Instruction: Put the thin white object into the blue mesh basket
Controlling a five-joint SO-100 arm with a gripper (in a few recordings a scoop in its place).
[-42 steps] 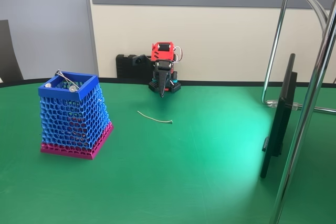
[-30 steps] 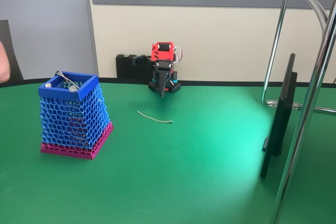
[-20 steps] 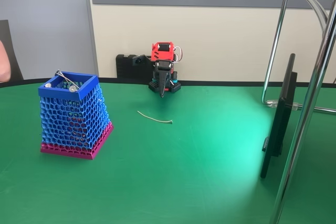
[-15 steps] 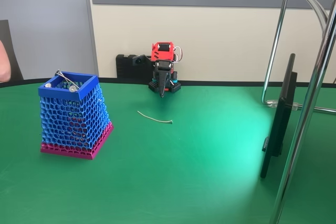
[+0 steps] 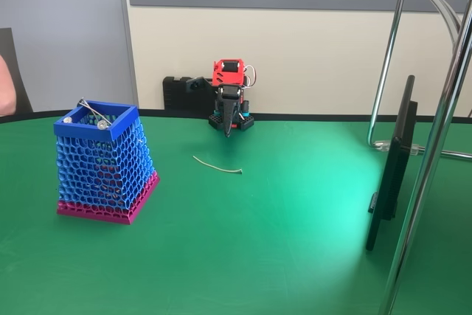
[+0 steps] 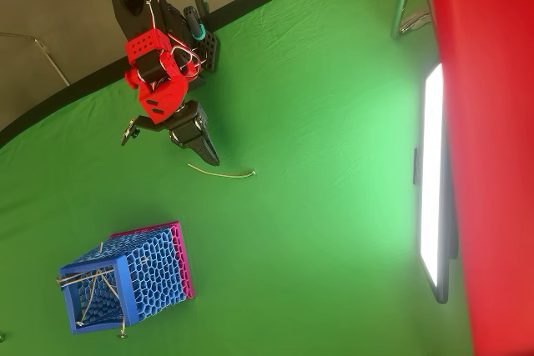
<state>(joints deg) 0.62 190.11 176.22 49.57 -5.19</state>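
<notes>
Right now, a small red and black robot arm stands at the far edge of a green worktop (image 5: 280, 241), folded down so that its dark, tapering pincer (image 5: 228, 132) points at the surface; the overhead view shows the same pincer (image 6: 210, 156) with its two fingers pressed together into a single point, holding nothing. The thin white object (image 5: 218, 165), a slender, slightly curved off-white strand, lies flat on the worktop just in front of the pincer tip, apart from it. Seen from above, the strand (image 6: 222, 173) sits just below the tip, and its long axis runs left to right across the picture, roughly crosswise to the direction in which the pincer points. The blue mesh basket (image 5: 101, 161), a tapered square container of blue honeycomb mesh with a solid blue rim and a magenta band at its base, stands upright well apart from the strand, toward the left in the fixed view and toward the lower left in the overhead view (image 6: 127, 277). Several thin off-white strands with small heads lie in and across its open top. Judging from this layout, the strand has not yet been picked up, and the pincer would need to spread and descend a short way forward to straddle it.
</notes>
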